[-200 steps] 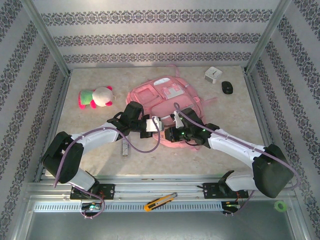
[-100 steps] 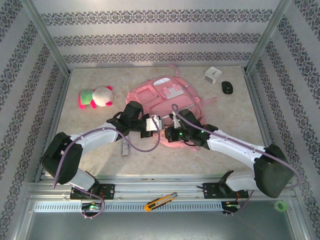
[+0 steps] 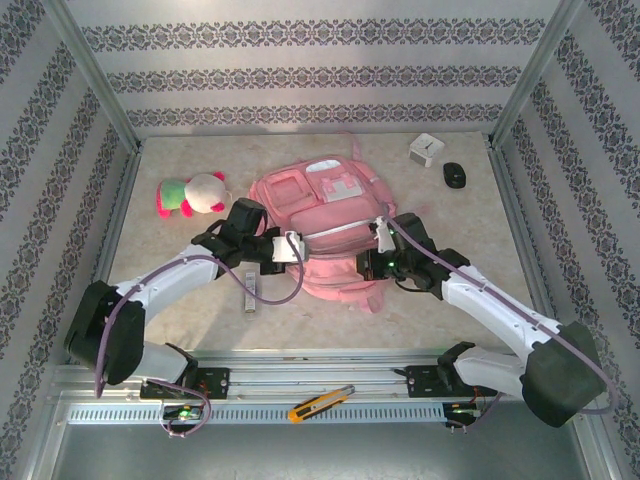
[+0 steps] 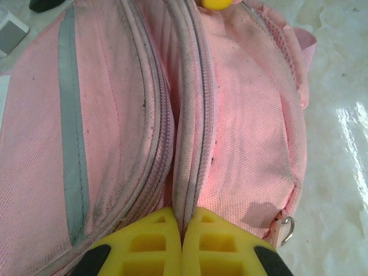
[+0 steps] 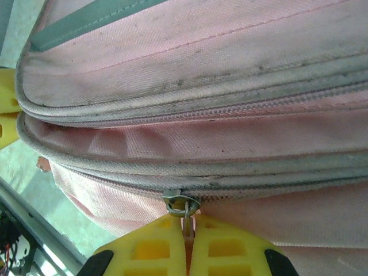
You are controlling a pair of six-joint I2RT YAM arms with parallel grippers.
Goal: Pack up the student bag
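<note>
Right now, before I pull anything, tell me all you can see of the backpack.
The backpack is large, soft pink woven fabric, grubby along its seams, with front pockets, pale strips and grey zip lines. It lies flat, front up, on the table. The left jaws are shut on a fold beside a zip; the right jaws are shut on a zip pull on its opposite side.
</note>
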